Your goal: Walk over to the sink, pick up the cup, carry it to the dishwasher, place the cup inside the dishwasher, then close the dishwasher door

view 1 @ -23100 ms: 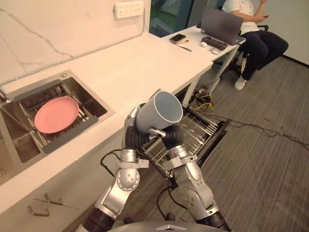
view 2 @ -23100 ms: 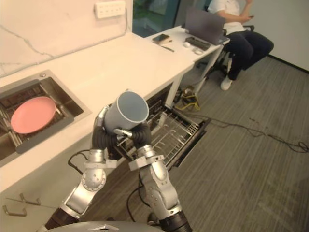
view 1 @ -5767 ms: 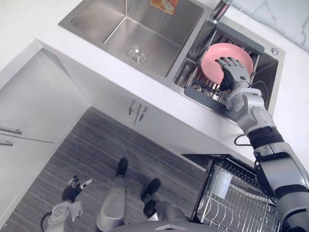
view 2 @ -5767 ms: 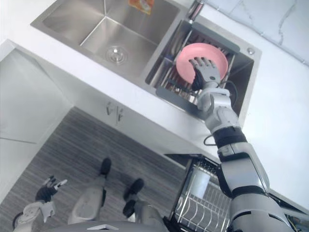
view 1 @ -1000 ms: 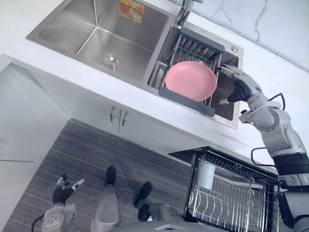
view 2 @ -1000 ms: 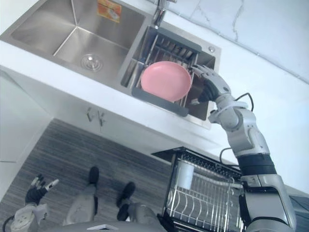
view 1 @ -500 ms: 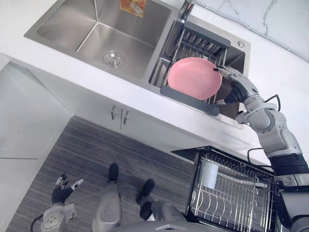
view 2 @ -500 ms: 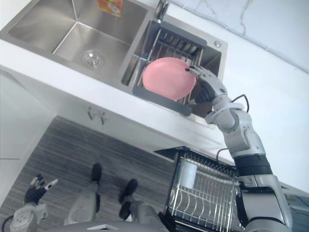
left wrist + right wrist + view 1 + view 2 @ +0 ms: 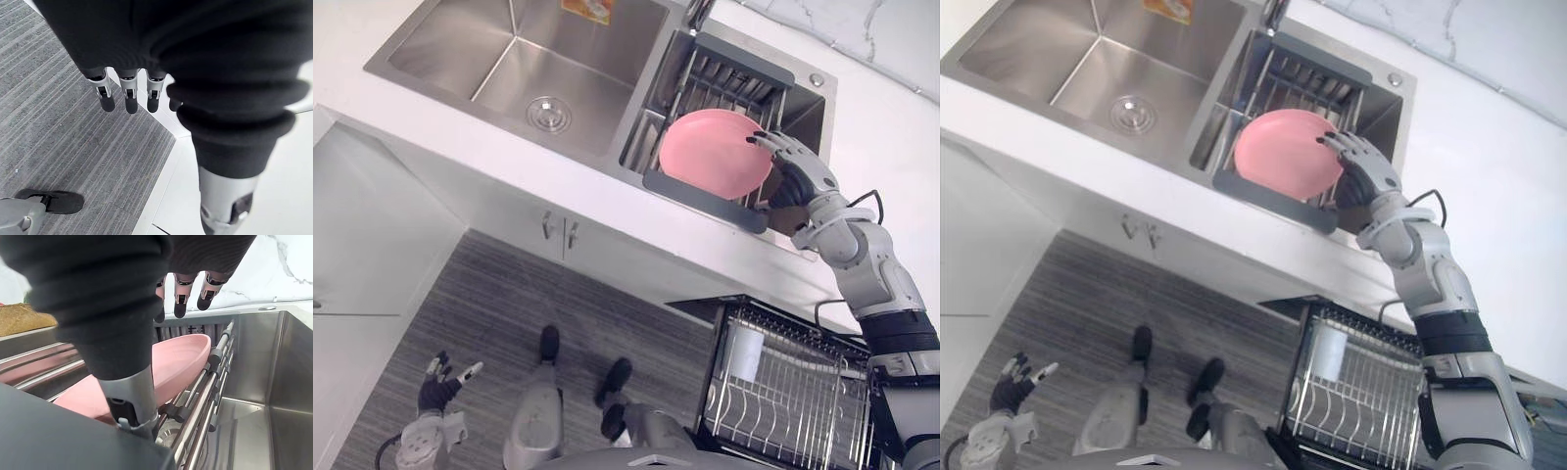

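Movement over the last second belongs to the right hand rather than the cup: the pink plate lay flat on the sink's drying rack (image 9: pixel 722 70), and still does. That hand has closed in on the rim. Its fingers (image 9: pixel 179 298) reach out fairly straight above the plate's edge, spread and not clamped, while the thumb sits lower against the rim. It looks more like touching the plate than a firm grip, though the contact underneath is hard to see. The cup (image 9: pixel 745 354) lies well below the right hand, on its side in the near corner of the pulled-out dishwasher rack (image 9: pixel 793 411). So the placing step appears done, and the rack is out in the open. The left hand (image 9: pixel 438 380) hangs far off to the other side, low over the floor, fingers loosely apart and holding nothing. For the task this reads as a detour, because what remains is shutting the dishwasher and handling the plate does not serve that. The plate could slide along the bars toward the open basin of the sink (image 9: pixel 524 59) away from the hand.
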Motion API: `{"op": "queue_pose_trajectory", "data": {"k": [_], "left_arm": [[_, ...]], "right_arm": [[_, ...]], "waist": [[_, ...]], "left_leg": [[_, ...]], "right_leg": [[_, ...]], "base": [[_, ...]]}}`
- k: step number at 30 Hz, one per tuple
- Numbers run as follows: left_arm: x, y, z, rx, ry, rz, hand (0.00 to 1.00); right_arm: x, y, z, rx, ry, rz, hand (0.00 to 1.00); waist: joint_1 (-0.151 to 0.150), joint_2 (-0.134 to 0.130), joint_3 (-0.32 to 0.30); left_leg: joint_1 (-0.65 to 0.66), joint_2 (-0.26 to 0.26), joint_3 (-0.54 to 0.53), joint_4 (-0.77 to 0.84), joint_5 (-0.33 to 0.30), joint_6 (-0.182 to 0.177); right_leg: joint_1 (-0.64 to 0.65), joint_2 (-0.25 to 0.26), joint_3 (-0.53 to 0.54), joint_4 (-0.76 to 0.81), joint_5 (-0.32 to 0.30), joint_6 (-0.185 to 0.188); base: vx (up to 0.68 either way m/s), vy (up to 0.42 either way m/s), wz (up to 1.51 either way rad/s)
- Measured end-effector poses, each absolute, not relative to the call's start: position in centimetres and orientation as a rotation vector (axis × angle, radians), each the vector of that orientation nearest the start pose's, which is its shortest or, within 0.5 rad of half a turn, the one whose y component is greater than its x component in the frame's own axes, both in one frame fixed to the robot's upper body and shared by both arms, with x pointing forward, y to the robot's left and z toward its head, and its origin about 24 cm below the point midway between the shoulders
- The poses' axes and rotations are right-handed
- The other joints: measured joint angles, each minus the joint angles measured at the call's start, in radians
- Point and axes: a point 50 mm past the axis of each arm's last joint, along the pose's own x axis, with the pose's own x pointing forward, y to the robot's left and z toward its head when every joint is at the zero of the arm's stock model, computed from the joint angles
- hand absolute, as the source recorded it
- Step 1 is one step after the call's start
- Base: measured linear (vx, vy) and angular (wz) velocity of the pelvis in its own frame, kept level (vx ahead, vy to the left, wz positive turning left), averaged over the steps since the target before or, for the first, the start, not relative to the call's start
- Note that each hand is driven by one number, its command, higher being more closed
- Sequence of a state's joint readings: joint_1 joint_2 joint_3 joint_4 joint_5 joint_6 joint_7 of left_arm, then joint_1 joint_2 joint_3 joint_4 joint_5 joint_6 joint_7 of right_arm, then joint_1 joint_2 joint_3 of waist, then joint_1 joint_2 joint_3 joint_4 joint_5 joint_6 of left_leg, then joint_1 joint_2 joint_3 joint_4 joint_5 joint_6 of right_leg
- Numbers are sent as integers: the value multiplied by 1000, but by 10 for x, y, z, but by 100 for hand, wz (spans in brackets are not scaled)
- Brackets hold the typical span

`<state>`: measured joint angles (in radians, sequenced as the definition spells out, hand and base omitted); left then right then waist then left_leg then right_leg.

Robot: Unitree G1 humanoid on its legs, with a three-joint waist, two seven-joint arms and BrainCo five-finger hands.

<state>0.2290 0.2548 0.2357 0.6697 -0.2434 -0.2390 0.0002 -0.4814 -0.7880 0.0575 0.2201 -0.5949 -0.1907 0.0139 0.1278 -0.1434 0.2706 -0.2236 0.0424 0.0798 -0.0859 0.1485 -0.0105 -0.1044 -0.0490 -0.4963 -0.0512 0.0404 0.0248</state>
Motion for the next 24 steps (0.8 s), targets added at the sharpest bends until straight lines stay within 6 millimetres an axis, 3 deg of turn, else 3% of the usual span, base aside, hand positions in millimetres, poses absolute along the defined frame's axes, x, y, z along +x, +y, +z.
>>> {"op": "queue_pose_trajectory", "data": {"k": [18, 19, 24], "left_arm": [[122, 290, -91, 3, 566, 454, 0], [122, 290, -91, 3, 565, 454, 0], [122, 290, -91, 5, 559, 454, 0]], "right_arm": [[329, -246, 192, -1510, -407, -29, 0], [329, -245, 192, -1516, -407, -29, 100], [330, -242, 186, -1625, -434, -43, 100]], "waist": [[9, 17, 17], [9, 18, 18], [9, 22, 28]], "left_leg": [[-11, -1, -4, 0, 1, 0], [-11, -1, -4, 0, 1, 0], [-11, -1, -5, 0, 2, -1]], "right_leg": [[-8, 0, -6, -1, 0, 0], [-8, 0, -6, -1, 0, 0], [-8, 0, -6, -1, 0, 0]], "base": [[18, 6, 0], [38, 22, 0], [7, 4, 0]]}}
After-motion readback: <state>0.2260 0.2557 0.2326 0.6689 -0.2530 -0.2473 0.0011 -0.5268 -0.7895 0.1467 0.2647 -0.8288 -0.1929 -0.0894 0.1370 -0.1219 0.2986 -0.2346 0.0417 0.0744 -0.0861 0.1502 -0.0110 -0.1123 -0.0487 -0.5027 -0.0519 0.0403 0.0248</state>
